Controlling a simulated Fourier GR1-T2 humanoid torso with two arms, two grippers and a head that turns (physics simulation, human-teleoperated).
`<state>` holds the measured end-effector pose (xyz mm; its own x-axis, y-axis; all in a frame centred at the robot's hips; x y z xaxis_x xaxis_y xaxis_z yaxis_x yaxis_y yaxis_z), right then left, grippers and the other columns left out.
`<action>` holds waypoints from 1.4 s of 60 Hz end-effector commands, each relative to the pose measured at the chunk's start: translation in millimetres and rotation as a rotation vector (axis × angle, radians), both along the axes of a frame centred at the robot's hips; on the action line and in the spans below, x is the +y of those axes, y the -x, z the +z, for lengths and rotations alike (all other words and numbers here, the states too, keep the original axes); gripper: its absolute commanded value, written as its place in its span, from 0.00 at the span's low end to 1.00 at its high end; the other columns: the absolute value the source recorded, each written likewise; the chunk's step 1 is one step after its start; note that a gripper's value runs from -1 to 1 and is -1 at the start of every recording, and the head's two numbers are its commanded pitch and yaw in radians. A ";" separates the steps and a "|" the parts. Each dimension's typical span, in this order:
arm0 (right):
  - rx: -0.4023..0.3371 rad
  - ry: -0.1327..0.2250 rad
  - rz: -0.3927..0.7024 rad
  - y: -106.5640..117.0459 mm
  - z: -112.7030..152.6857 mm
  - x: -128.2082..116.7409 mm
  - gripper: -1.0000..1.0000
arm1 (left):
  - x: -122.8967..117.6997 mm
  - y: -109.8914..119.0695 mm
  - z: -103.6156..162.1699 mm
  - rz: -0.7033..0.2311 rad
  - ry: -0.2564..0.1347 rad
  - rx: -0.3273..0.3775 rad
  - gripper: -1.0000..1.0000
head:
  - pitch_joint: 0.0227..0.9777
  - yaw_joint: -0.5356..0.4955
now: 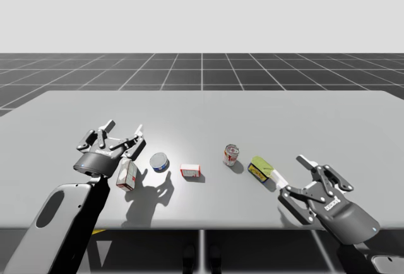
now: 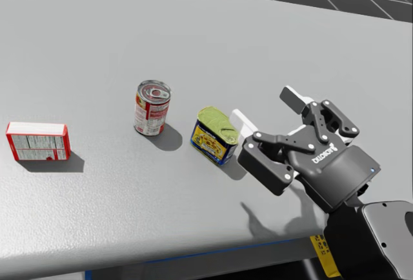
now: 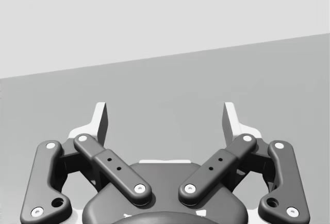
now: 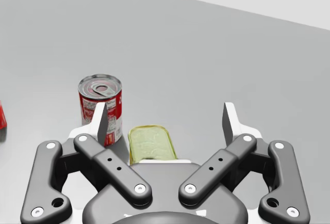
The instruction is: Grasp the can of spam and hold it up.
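The spam can (image 2: 214,134) is a low rectangular tin with blue-and-yellow sides and a pale green top, lying flat on the grey table (image 1: 252,116). It also appears in the high view (image 1: 261,168). My right gripper (image 2: 268,109) hovers just to its right, open, with one white fingertip close to the can's far corner. In the right wrist view the can (image 4: 150,142) lies just ahead of the palm, nearer one finger of the gripper (image 4: 165,115), and neither finger touches it. My left gripper (image 1: 124,127) is open and holds nothing, far to the left.
An upright red can (image 2: 152,108) stands just left of the spam can. Further left lie a red-and-white box (image 2: 37,141), a round blue tin (image 1: 160,161), and another red-and-white box (image 1: 127,175) beside my left hand. The table's front edge is close.
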<state>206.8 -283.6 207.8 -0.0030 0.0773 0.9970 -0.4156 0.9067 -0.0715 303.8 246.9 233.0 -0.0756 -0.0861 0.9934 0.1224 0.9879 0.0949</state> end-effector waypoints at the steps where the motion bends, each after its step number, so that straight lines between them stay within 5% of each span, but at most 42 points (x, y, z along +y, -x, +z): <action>1: 0.050 -0.011 0.048 5.7 -24.3 0.7 0.00 | -0.2 -0.4 -0.2 0.002 -0.004 -0.002 0.00 | 0.88 0.18; 24: 0.146 -0.024 0.038 -13.8 -59.9 7.5 0.00 | -0.3 -0.6 -0.4 -0.006 -0.001 -0.003 0.00 | 0.88 0.19; 52: 0.207 0.003 0.036 -48.0 -75.1 18.8 0.00 | -0.3 -0.7 -0.4 -0.006 0.000 -0.003 0.00 | 0.87 0.19; 60: 0.259 -0.019 0.032 -50.7 -79.2 16.0 0.00 | -0.3 -0.7 -0.4 -0.006 -0.001 -0.004 0.00 | 0.86 0.19; 61: 0.277 -0.025 0.025 -49.8 -80.7 14.5 0.15 | -0.2 -0.7 -0.4 -0.006 -0.002 -0.004 0.00 | 0.86 0.19; 62: 0.277 -0.025 0.025 -49.8 -80.7 14.5 0.15 | -0.2 -0.7 -0.4 -0.006 -0.002 -0.004 0.00 | 0.86 0.19; 63: 0.282 -0.029 -0.003 -48.4 -82.9 13.7 0.34 | -0.1 -0.7 -0.4 -0.006 -0.001 -0.004 0.00 | 0.86 0.19; 65: 0.311 -0.020 0.008 -48.2 -84.5 12.1 0.94 | -0.2 -0.7 -0.3 -0.006 0.000 -0.003 0.00 | 0.85 0.18; 66: 0.323 -0.028 0.002 -48.1 -84.2 11.4 1.00 | -0.2 -0.7 -0.3 -0.006 -0.001 -0.003 0.00 | 0.85 0.18; 74: 0.325 -0.046 0.002 -48.0 -84.4 10.0 1.00 | -0.6 -0.6 -0.6 -0.007 -0.002 -0.002 0.00 | 0.78 0.17; 84: 0.319 -0.044 0.005 -47.3 -84.8 9.2 0.99 | -0.7 -0.6 -0.8 -0.007 -0.003 -0.001 0.00 | 0.58 0.15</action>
<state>257.5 -270.1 136.7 0.2584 0.0535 0.9646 -0.4925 0.8663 0.0839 304.5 246.4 232.4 -0.0778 -0.0878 0.9931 0.1290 0.9869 0.0973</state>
